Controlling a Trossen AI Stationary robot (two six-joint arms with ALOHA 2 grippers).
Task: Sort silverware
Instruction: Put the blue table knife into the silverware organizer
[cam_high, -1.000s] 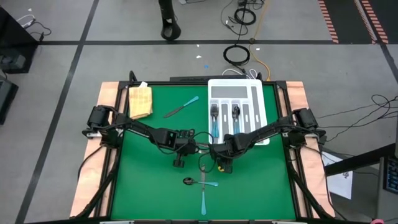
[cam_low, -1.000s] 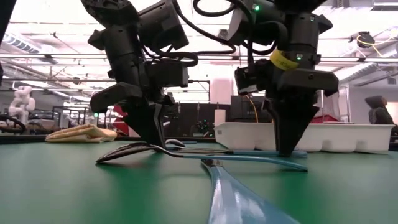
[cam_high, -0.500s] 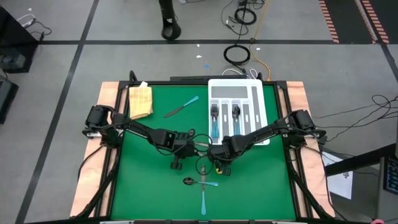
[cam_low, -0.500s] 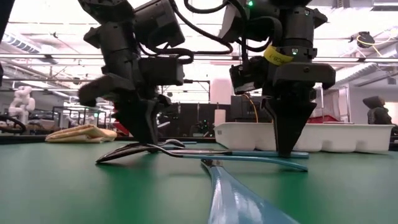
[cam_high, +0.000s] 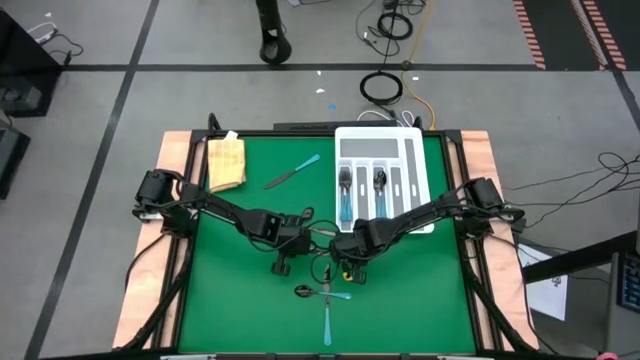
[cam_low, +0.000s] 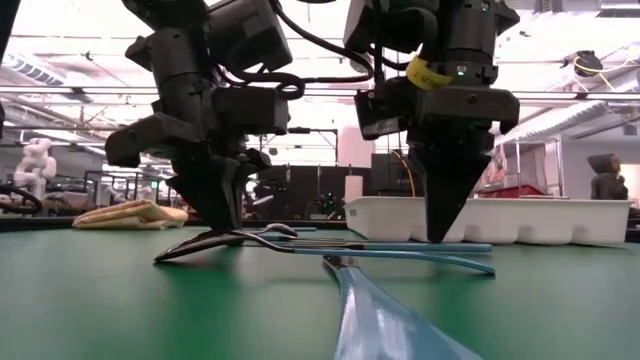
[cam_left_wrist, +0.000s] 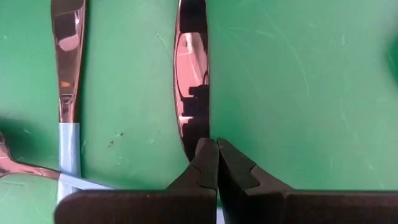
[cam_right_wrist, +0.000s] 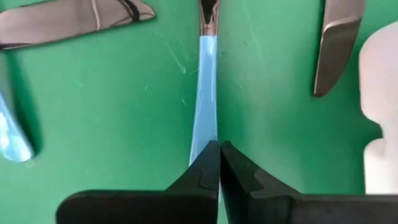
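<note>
Several pieces of silverware (cam_high: 325, 290) with light-blue handles lie flat and crossed on the green mat (cam_high: 240, 310) near its middle. My left gripper (cam_high: 283, 264) is shut, its tips (cam_left_wrist: 216, 149) at the narrow end of a shiny metal piece (cam_left_wrist: 193, 74). My right gripper (cam_high: 346, 266) is shut over a light-blue handle (cam_right_wrist: 207, 93), which runs on under its fingertips (cam_right_wrist: 219, 148). Another knife (cam_high: 292, 172) lies on the far part of the mat. More pieces (cam_high: 345, 185) lie in the white tray (cam_high: 380, 137). My left gripper points steeply down at the metal piece's tapered end (cam_left_wrist: 194, 146); I cannot tell whether its shut fingertips touch it. My right gripper points down along the handle (cam_right_wrist: 198, 152), which shows wider than the shut tips and lies flat on the mat (cam_low: 400, 246); whether they touch cannot be told.
A folded yellow cloth (cam_high: 225, 163) lies at the far left corner of the mat. The white tray stands at the far right. Wooden borders (cam_high: 170, 200) frame the mat. Bare green mat shows at the near left and near right.
My right gripper has risen a little and shifted toward the table's left. The silverware on the mat has stayed where it was.
</note>
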